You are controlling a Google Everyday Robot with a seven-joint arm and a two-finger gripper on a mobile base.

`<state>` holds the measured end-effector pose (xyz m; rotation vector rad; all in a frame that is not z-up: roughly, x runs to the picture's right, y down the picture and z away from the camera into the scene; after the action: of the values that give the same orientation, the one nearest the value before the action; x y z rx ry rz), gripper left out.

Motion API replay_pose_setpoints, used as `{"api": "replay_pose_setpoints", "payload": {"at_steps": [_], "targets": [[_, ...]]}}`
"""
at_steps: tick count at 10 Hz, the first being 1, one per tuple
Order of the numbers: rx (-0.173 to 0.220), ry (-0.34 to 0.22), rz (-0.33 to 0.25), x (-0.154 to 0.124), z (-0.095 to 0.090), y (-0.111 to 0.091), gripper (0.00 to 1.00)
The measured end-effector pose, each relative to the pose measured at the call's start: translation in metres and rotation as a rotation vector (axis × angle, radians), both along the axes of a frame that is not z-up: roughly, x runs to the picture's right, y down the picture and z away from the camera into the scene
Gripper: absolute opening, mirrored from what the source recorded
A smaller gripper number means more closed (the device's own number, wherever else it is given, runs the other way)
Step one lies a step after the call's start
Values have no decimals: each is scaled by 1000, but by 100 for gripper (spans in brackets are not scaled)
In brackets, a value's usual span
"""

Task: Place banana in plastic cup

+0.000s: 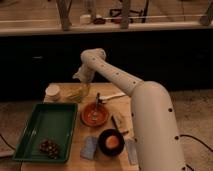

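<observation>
A clear plastic cup (79, 93) stands at the back of the wooden table, just right of a white cup (52, 91). A pale yellow-green shape inside the clear cup looks like the banana (76, 94); it seems to lie in the cup. My gripper (80, 78) hangs right above the plastic cup, at the end of the white arm (115, 75) that reaches in from the lower right. I cannot tell whether the gripper touches the cup or the banana.
A green tray (35, 125) at the front left holds a dark grape bunch (49, 147). An orange plate (95, 115) with a utensil sits mid-table. A dark bowl (111, 142) and two grey pads (90, 147) lie at the front. A white utensil (113, 96) lies right of the cup.
</observation>
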<state>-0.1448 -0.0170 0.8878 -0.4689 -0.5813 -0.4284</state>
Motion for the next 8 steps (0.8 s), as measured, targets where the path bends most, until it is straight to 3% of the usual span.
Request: {"api": "replay_pose_setpoints", "payload": {"at_steps": [8], "targets": [[0,1,-4,1,1,0,80]]}}
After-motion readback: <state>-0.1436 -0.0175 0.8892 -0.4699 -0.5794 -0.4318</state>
